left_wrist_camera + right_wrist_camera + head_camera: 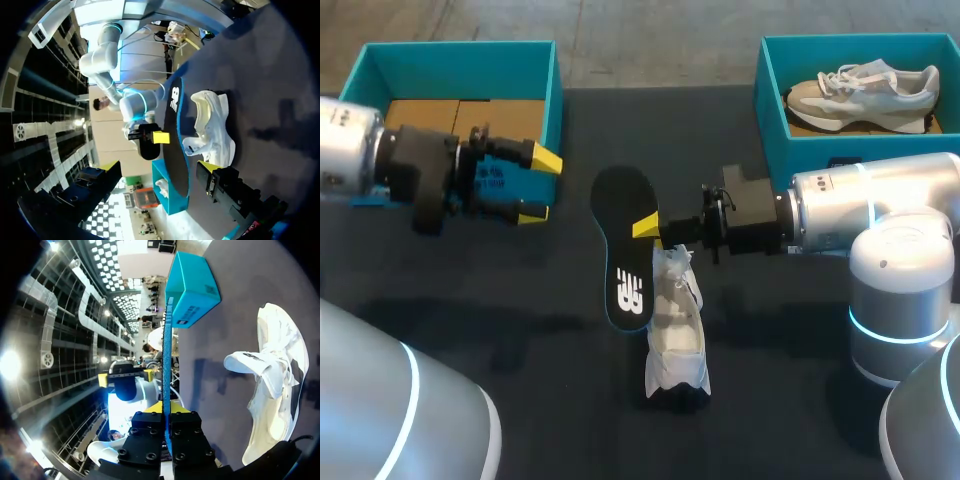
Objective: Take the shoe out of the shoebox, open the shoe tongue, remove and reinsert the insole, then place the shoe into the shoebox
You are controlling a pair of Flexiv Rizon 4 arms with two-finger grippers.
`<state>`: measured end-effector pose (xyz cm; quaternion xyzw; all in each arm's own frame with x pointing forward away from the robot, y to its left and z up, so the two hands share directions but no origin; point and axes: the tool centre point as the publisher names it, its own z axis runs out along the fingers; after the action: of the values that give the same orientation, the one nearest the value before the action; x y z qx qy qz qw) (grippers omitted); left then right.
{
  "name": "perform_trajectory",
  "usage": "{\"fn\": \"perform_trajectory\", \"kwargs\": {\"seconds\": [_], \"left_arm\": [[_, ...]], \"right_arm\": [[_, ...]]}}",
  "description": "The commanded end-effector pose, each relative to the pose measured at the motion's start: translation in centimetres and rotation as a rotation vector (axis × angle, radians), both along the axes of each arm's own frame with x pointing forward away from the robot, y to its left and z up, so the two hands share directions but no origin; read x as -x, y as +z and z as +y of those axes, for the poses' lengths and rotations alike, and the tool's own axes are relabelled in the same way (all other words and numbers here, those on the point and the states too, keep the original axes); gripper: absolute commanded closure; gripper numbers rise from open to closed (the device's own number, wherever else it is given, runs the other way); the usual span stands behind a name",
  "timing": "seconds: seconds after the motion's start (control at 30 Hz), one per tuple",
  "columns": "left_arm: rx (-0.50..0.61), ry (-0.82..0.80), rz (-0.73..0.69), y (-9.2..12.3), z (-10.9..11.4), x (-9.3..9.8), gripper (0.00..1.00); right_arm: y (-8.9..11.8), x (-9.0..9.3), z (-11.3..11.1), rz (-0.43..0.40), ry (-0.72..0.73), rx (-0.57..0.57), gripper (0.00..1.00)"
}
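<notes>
Black foam insole with a blue rim (625,245), out of the shoe, long axis running far-to-near, roughly parallel to the white lace-up shoe (677,335) lying just beside its near end. The right gripper (652,228) is clamped on the insole's side edge and is the nearer arm for reinsertion. The left gripper (540,185), fingers spread and empty, stands well apart by the teal cardboard shoebox (552,90).

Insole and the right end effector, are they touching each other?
Touching. In the right wrist view the insole stands edge-on inside the right end effector, with both fingers pressing on it.
</notes>
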<state>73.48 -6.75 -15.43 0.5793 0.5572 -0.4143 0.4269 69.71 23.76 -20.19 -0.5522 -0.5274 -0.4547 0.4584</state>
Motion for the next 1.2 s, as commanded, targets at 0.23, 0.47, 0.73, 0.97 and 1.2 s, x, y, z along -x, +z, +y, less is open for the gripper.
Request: {"fn": "perform_trajectory", "kwargs": {"seconds": [0.23,0.47,0.73,0.97,1.2], "left_arm": [[0.255,0.033,0.019,-3.4,-2.2,0.5,0.00],[0.344,0.063,0.026,-4.0,-4.0,0.3,0.13],[0.351,0.086,0.028,-4.3,-5.6,0.4,0.28],[0.361,0.107,0.035,-4.5,-6.2,0.0,0.40],[0.369,0.125,0.043,-4.7,-6.8,-0.4,0.52]], "right_arm": [[0.0,0.1,0.1,0.000,-0.003,0.000,1.00],[0.0,0.1,0.1,0.000,-0.003,0.000,1.00],[0.0,0.1,0.1,0.000,-0.003,0.000,1.00],[0.0,0.1,0.1,0.000,-0.003,0.000,1.00],[0.0,0.1,0.1,0.000,-0.003,0.000,1.00]]}}
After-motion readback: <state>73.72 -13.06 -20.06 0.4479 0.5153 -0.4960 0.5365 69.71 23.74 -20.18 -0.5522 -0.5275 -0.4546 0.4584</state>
